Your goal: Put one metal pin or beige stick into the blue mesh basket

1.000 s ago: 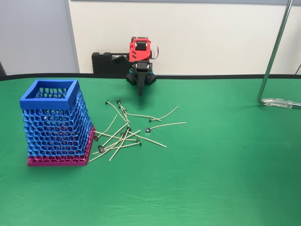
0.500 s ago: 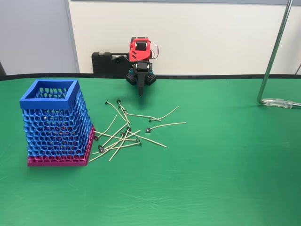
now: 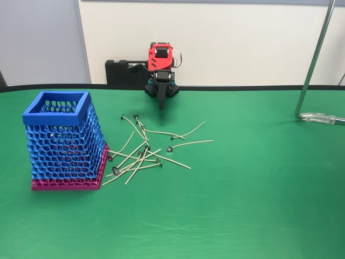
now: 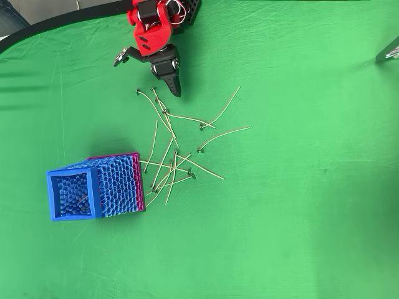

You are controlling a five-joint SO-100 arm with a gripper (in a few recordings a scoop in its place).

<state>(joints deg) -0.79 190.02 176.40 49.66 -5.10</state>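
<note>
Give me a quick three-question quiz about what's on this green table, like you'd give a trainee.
1. True or false: the gripper is holding a stick.
2. In the fixed view, the sticks lie on which side of the basket: A left, B right, C inside only?
3. What colour is the basket's base?

Key
1. False: it hangs shut and holds nothing, at the table's far edge, beyond the sticks.
2. B.
3. Magenta-pink.

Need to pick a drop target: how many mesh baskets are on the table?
1: the blue mesh basket stands upright at the left in the fixed view, beside the scattered sticks.
</note>
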